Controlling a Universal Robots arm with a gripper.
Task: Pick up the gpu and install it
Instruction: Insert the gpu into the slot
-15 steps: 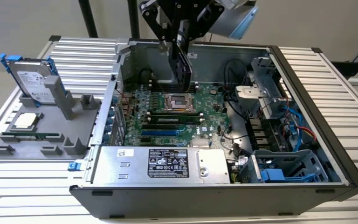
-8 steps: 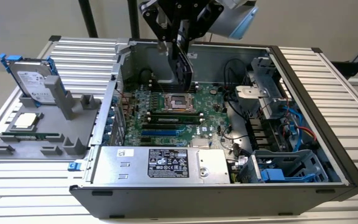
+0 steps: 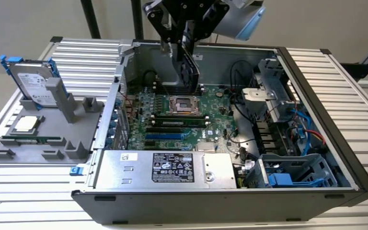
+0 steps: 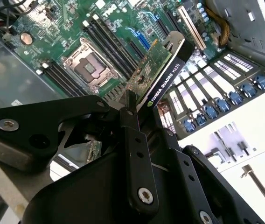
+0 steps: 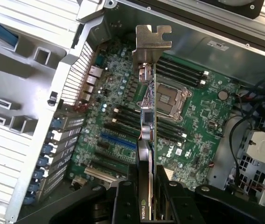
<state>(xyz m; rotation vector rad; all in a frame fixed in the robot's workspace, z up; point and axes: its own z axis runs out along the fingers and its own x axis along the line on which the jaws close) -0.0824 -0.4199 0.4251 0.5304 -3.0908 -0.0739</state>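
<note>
The gripper (image 3: 182,45) is holding the gpu (image 3: 189,69) at the exterior view's upper centre. The fingers (image 4: 133,149) are clamping one end, its long axis running straight out from them, above the motherboard (image 3: 140,110).

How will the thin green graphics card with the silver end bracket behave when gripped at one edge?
Probably stiff: the thin green graphics card juts straight from the fingers. Likely fragile, with bare components exposed. Its silver bracket may catch edges.

Arm (image 3: 238,19) cut off at exterior view's top edge; first wrist view: gpu (image 5: 147,119) held end hidden inside gripper (image 5: 147,177).
</note>
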